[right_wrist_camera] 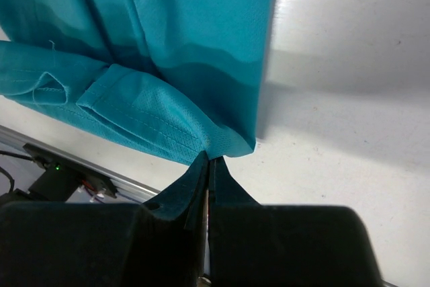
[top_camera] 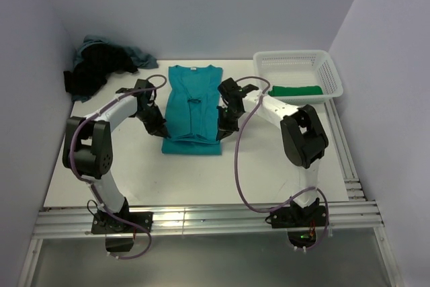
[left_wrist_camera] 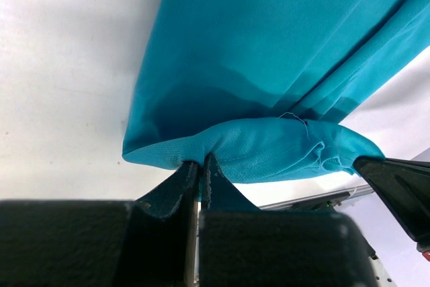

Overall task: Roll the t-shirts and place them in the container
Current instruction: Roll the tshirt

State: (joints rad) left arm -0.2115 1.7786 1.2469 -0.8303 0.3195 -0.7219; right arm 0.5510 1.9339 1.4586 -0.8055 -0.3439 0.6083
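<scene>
While the teal t-shirt (top_camera: pixel 191 102) lies flat on the desk (top_camera: pixel 269 166) just left of the white basket (top_camera: pixel 299 58), we see its near hem curled into a small fold. Our left tool (left_wrist_camera: pixel 199 166) pinches the hem corner farther from the basket, and our right tool (right_wrist_camera: pixel 207 160) pinches the corner closer to it, both clamped tight. A green t-shirt (top_camera: pixel 295 90) lies inside the basket; dark t-shirts (top_camera: pixel 101 72) are heaped far left of it.
</scene>
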